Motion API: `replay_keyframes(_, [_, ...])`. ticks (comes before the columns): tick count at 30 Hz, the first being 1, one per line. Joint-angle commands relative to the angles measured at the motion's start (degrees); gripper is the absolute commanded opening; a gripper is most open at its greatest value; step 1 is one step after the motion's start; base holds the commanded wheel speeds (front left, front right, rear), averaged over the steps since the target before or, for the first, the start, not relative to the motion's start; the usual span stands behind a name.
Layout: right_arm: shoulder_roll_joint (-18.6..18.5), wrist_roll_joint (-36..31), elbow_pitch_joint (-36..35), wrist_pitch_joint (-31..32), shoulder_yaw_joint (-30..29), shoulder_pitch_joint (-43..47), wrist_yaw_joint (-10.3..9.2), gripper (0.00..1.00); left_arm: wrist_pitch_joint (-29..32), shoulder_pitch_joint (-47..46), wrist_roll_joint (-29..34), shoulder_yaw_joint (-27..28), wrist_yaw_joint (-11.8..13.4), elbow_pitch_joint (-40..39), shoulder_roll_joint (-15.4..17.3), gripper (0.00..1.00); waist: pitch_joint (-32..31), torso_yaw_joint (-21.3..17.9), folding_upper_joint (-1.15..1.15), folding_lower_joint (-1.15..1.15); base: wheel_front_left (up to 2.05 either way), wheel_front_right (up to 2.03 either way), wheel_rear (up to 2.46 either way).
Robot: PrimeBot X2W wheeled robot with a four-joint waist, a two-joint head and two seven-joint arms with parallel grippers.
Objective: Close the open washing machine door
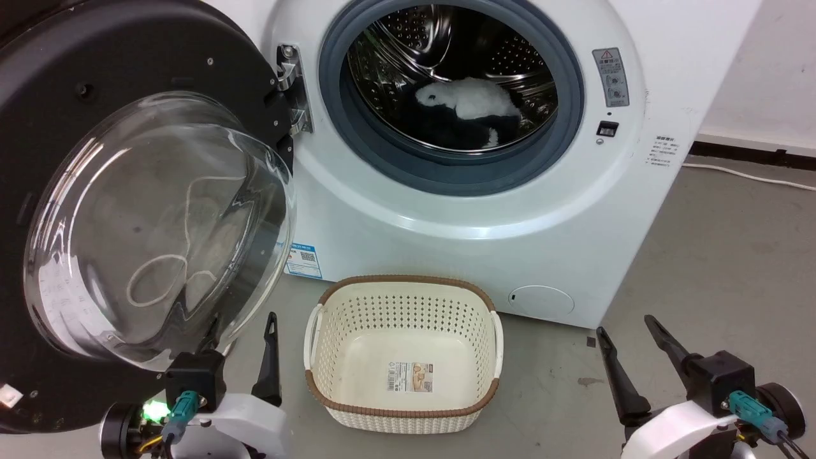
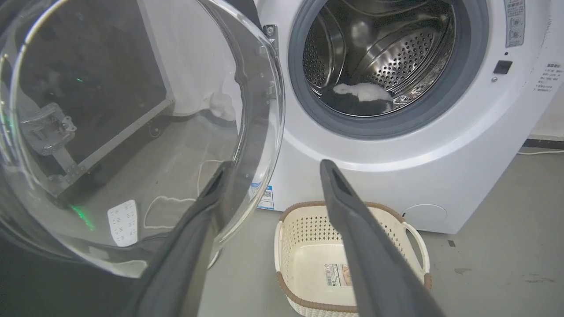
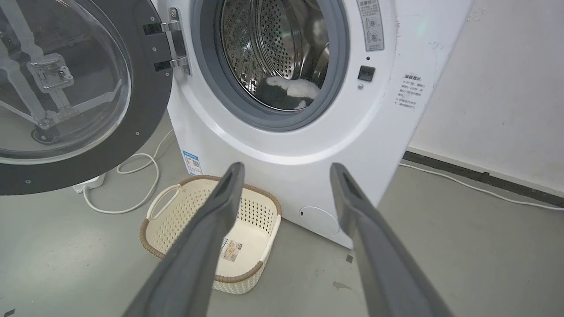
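Nearest to my head camera, at the lower left, my left gripper (image 1: 242, 331) is hovering with its two dark fingers standing apart, holding nothing. It is sitting just under the lower edge of the washing machine door (image 1: 159, 223). In the left wrist view one finger (image 2: 194, 246) is overlapping the clear glass bowl, and I cannot tell whether it is touching.

The door is hanging wide open on the hinge (image 1: 290, 76) at the left side of the washing machine (image 1: 446, 210), its black rim and bulging window turned toward me, well apart from the opening. I am judging that the closing is not yet begun: the whole swing to the right and the final press home are left to do.

Right of the hinge, the grey-ringed steel drum (image 1: 408, 38) is lying exposed. It is holding a small heap of laundry (image 1: 468, 105), white fabric over something dark, resting low inside and not spilling out.

Below the drum, a cream perforated basket (image 1: 408, 278) is standing on the floor (image 1: 701, 268) just in front of the machine's foot, carrying nothing but a printed label (image 1: 413, 376) on its bottom.

At the lower right, my right gripper (image 1: 625, 325) is hovering with fingers spread, gripping nothing, well apart from the door.
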Motion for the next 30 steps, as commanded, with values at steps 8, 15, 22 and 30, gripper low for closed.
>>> replay_keyframes(8, [0.0, 2.0, 0.5, -1.4, 0.2, 0.7, 0.0, 1.0, -1.4, 0.3, -2.1, -0.6, -0.3, 0.8, 0.0, 1.0, 0.0, 0.0, 0.0, 0.0, 0.0, 0.0, 0.0])
replay_keyframes(15, [0.0, 3.3, 0.9, -2.2, 0.3, 1.0, 0.01, 1.0, -2.3, 0.5, -3.3, -1.1, -0.4, 1.5, 0.0, 0.0, 0.0, 0.0, 0.0, 0.0, 0.0, 0.0, 0.0])
replay_keyframes(22, [0.0, 4.7, 1.3, -3.1, 0.3, 1.4, 0.01, 1.0, -3.1, 0.5, -4.7, -1.2, -0.9, 0.8, 0.0, 0.0, 0.0, 0.1, 0.0, 0.0, 0.0, 0.0, 0.0])
replay_keyframes(30, [0.0, 6.4, 2.0, -4.2, 0.0, 1.9, 0.01, 1.0, -4.3, -0.5, -8.2, 2.4, -1.2, -7.5, 0.0, 0.0, 0.1, 1.5, 0.0, 0.0, 0.0, 0.0, 0.0])
